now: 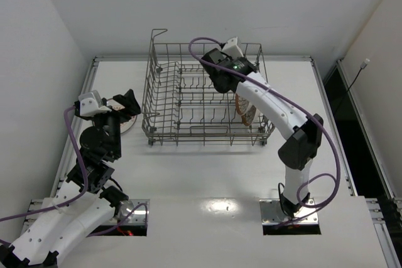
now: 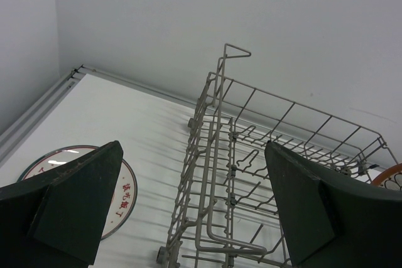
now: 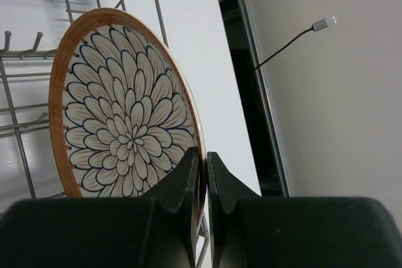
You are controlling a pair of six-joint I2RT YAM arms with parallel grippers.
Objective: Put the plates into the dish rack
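Note:
The grey wire dish rack (image 1: 164, 131) stands mid-table; it also shows in the left wrist view (image 2: 217, 131) and the right wrist view (image 3: 19, 73). My right gripper (image 3: 203, 166) is shut on the rim of the brown-rimmed petal-flower plate (image 3: 122, 127), which stands on edge at the rack's right end (image 1: 247, 111); the gripper is mostly hidden under its arm in the top view. My left gripper (image 2: 195, 211) (image 1: 124, 106) is wide open and empty, above a white plate with red markings (image 2: 124, 194) (image 1: 129, 125) lying flat left of the rack. The lattice plate is out of view.
The rack's raised corner handle (image 1: 158, 32) sticks up at its far left. A raised rail (image 1: 88, 80) runs along the table's left edge, and walls stand close on the left and at the back. A dark gap (image 1: 355, 123) lies past the right edge.

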